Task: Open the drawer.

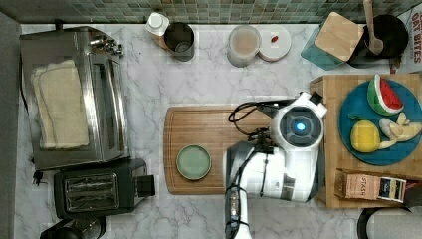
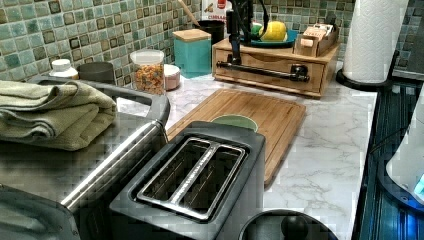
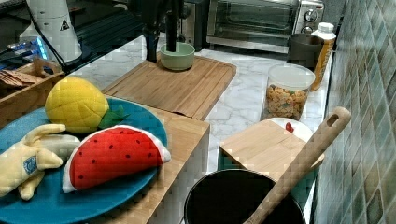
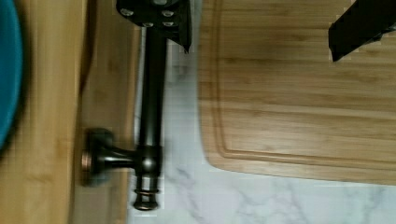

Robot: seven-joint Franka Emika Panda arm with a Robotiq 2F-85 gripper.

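Our gripper (image 4: 261, 21) hovers spread well above the black bar handle (image 4: 152, 102) of the drawer (image 2: 270, 62), which sits nearly flush in its wooden box (image 2: 327, 60) beside the cutting board (image 2: 250, 112), on its way, we judge, to pinch and pull.

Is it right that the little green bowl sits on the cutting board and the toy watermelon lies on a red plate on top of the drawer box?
Not quite. The plate under the toy watermelon is blue, not red, as the top view shows. The rest holds: the green bowl sits on the cutting board, and the plate is on top of the drawer box.
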